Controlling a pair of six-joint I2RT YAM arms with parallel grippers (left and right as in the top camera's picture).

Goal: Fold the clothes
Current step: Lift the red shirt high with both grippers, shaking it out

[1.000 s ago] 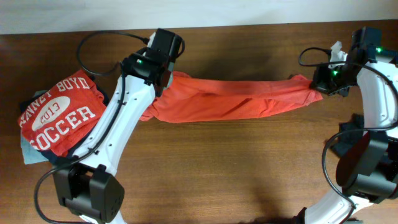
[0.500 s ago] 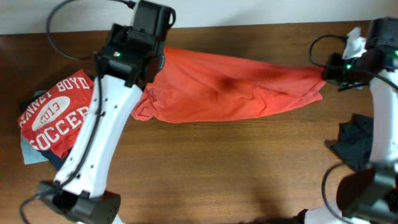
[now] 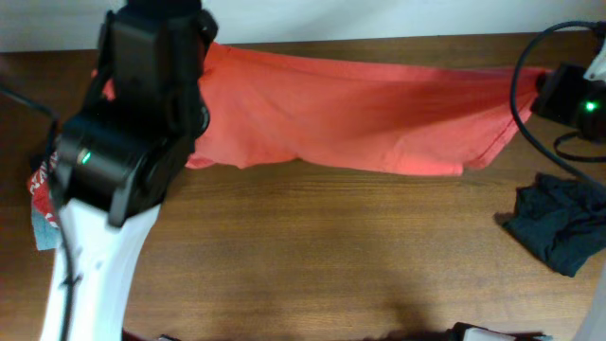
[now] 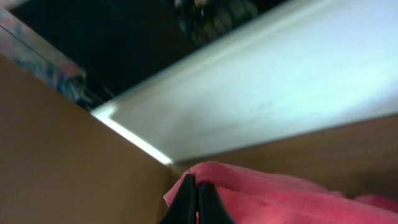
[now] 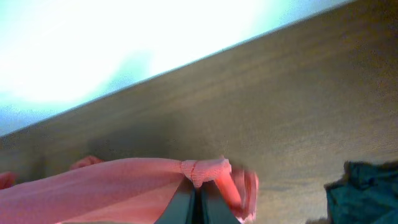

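Observation:
The orange-red shirt hangs stretched between my two grippers above the far half of the table, its lower hem drooping. In the left wrist view my left gripper is shut on a bunched corner of the shirt. In the right wrist view my right gripper is shut on the opposite corner, where the shirt bulges out over the fingertips. The raised left arm covers most of the clothes pile; only a sliver of the red tee and a pale blue piece show at the left edge.
A crumpled dark garment lies on the brown table at the right, also seen in the right wrist view as a dark garment. A white wall runs along the table's far edge.
Both arms have lifted and moved apart toward the far edge. The shirt has gone from a bunched band to a wide, taut sheet. The left arm now hides the soccer tee.

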